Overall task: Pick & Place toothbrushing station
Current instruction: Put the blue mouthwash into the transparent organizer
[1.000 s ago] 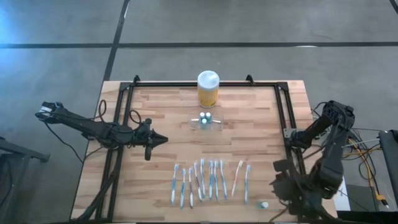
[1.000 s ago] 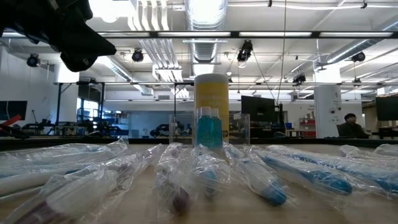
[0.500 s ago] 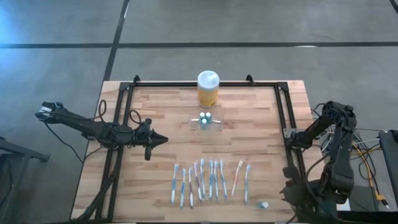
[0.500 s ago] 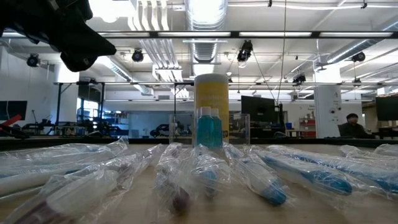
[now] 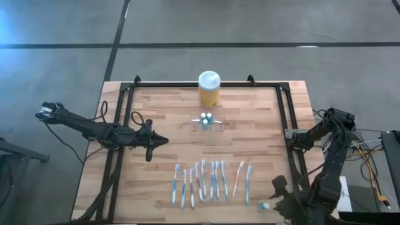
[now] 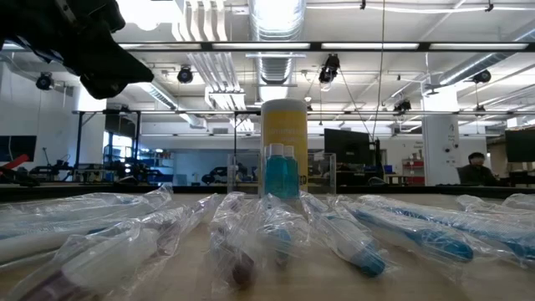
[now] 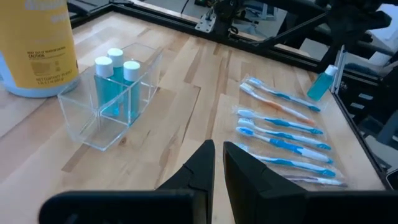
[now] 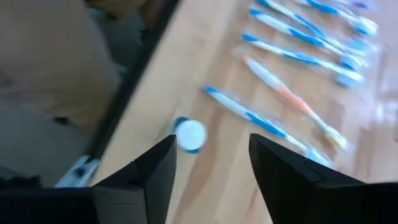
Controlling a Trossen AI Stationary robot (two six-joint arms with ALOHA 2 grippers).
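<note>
The toothbrushing station [image 5: 207, 122] is a small clear holder standing on its base at mid-table, with three white-capped blue bottles upright inside it; it also shows in the left wrist view [image 7: 109, 102] and the low view [image 6: 280, 174]. My left gripper [image 5: 152, 141] hovers shut to its left, clear of the table, fingers [image 7: 219, 152] pointing toward it. My right gripper [image 5: 280, 197] hangs open over the near right corner. Its fingers stand apart above a small blue bottle [image 8: 189, 135] without touching it.
A yellow jar with a white lid [image 5: 209, 89] stands behind the holder. Several wrapped toothbrushes [image 5: 209, 181] lie in a row near the front edge. The small blue bottle [image 5: 265, 205] stands by the near right corner. Black frame rails [image 5: 287, 119] border the table.
My right gripper has sunk and gone toward the table's near edge, opening above the small blue bottle at the near right corner. The holder, the jar and the toothbrushes have stayed where they were.
</note>
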